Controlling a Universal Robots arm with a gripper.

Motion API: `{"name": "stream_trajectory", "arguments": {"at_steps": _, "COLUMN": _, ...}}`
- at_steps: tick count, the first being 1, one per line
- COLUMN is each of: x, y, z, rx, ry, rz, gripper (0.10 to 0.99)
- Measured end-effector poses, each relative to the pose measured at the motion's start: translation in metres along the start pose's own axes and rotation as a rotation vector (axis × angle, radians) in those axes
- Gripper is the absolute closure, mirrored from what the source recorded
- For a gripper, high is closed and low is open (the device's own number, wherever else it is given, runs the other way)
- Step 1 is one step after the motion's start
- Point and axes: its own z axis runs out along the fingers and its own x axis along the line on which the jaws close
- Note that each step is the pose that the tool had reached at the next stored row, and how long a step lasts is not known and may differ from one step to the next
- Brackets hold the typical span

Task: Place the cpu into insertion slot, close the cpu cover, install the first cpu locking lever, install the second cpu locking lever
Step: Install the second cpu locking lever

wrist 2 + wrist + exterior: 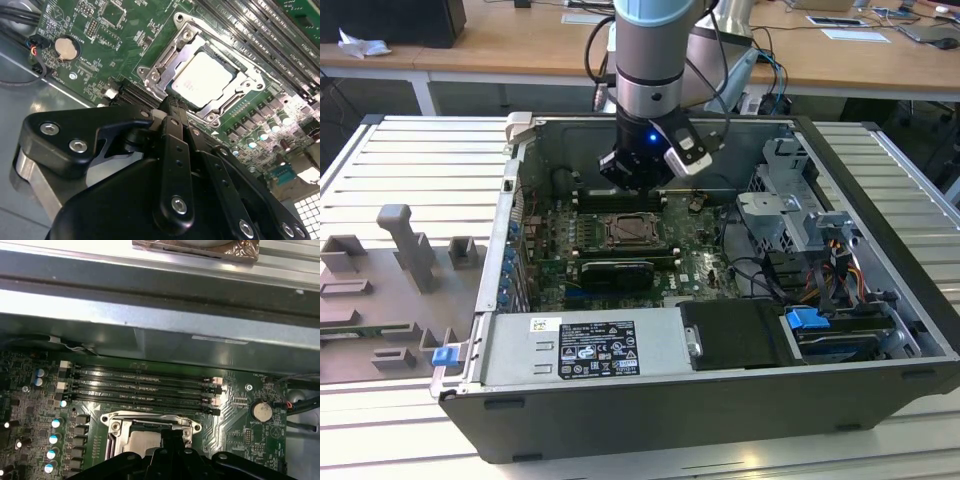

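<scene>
A ribbed metal table (390, 160) of pale slats carries everything. An open computer case (720, 400) lies on its side across the table's middle, reaching close to the near edge. Beside it, toward the exterior view's left, a grey fixture plate (380, 300) with raised blocks rests flat on the slats.

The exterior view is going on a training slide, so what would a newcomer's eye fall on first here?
First the grey robot arm reaching down into the open computer case, its gripper hanging just above the motherboard. Then, in the second wrist view, the pale cpu sitting in the insertion slot, framed by the cpu cover.
</scene>
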Motion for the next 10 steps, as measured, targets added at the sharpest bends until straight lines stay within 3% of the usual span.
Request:
{"name": "stream_trajectory", "arguments": {"at_steps": 6, "x": 0.0002, "y": -0.0022, "z": -0.0018, "rx": 0.0, "ry": 0.0001, "rz": 0.0, "gripper": 0.98}}
{"name": "stream_trajectory", "arguments": {"at_steps": 10, "x": -0.0005, "y": -0.0006, "z": -0.0138, "rx": 0.001, "ry": 0.0001, "rz": 0.0, "gripper": 0.98}}
